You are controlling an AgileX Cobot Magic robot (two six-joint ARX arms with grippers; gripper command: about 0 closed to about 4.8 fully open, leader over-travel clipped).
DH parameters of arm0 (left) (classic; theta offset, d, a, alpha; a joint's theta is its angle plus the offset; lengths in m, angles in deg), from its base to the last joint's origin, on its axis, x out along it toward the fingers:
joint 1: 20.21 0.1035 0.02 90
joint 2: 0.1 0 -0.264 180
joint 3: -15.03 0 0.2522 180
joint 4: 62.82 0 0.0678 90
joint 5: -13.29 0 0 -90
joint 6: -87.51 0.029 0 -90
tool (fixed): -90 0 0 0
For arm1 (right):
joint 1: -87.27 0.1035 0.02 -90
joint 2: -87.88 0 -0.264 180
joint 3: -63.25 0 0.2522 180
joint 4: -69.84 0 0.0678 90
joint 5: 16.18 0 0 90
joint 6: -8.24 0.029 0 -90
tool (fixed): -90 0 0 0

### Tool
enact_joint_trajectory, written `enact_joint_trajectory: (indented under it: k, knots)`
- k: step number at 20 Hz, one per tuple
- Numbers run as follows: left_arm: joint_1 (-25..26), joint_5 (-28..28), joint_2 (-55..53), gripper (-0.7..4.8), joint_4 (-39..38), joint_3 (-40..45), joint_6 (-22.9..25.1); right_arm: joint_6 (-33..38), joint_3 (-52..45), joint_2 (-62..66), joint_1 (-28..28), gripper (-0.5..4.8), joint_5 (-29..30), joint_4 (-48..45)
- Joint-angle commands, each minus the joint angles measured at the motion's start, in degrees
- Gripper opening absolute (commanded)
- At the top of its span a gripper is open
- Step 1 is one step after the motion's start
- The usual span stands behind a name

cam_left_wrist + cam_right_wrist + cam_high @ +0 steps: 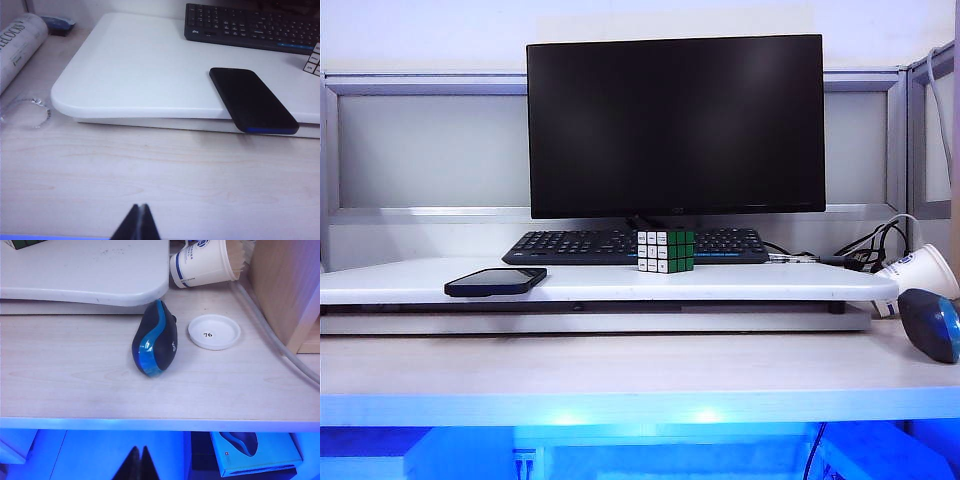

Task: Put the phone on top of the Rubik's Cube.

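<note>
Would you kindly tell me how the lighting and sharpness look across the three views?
Exterior view: a strong blue glow washes the desk's front edge; the monitor is dark and free of glare. Left wrist view: soft, slightly hazy, the phone showing a blue glint at its end. Right wrist view: blue below the desk; the mouse is sharp.

Glossy black phone (252,100); smooth white platform (140,70); pale matt wood-grain desk (150,170).

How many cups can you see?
1. The paper cup lies tipped on its side on the desk, past the blue mouse, beside the white platform's corner. More could be hidden.
</note>
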Motion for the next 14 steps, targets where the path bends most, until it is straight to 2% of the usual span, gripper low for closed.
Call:
enact_joint_trajectory:
  k: [1,11,14]
  knots:
    - [0.09,0.26,-0.02,-0.03,-0.26,0.07,-0.2,-0.15,-0.31,-0.02,0.02,-0.06,-0.28,-0.72]
    - [0.09,0.46,-0.02,-0.05,-0.26,0.04,-0.17,0.96,-0.31,-0.02,0.02,-0.06,0.04,-0.85]
    - [0.09,0.7,-0.04,-0.05,-0.26,0.04,-0.15,7.06,-0.28,-0.02,0.07,-0.06,0.39,-3.34]
